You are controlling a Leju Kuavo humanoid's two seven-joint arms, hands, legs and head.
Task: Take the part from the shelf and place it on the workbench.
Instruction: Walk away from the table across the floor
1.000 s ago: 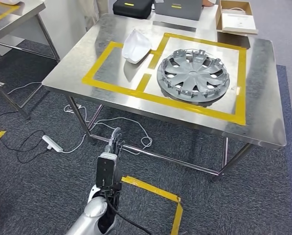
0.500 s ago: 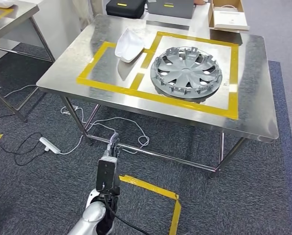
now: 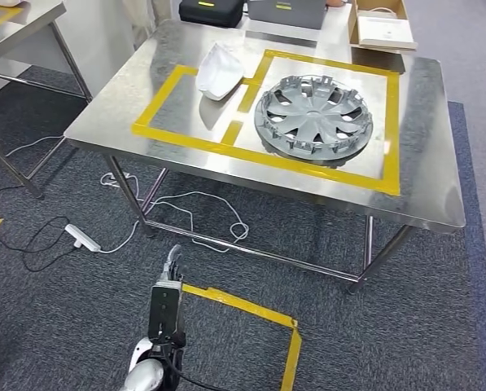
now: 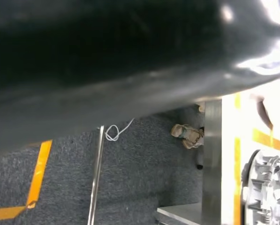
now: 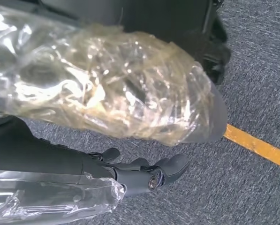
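Head view: the left hand [image 3: 171, 265] hangs low over the carpet in front of the workbench [image 3: 424, 122], its fingers pointing forward toward the workbench; whether they are spread or curled cannot be told, and nothing shows in them. On the workbench a grey hubcap [image 3: 313, 114] lies inside the large taped square toward the right edge, and a white part [image 3: 219, 71] rests across the tape of the smaller square toward the far left corner. A white cable [image 3: 190, 213] trails under the table.

Left wrist view: a dark blurred surface crosses the frame; beyond it are carpet, yellow floor tape [image 4: 37, 173], a table leg [image 4: 95, 176] and the hubcap's rim [image 4: 267, 187] at the workbench edge.

Right wrist view: the right hand [image 5: 145, 173] hangs over the carpet with its dark fingers [image 5: 172, 165] lying together and a little curled, gripping nothing; clear plastic wrap [image 5: 106, 89] shines close to the lens.

Judgement: with both parts apparently already lying in the taped areas and both arms down, the placing step looks finished. Any next move would call for turning to the shelf, not seen here, for a further part.
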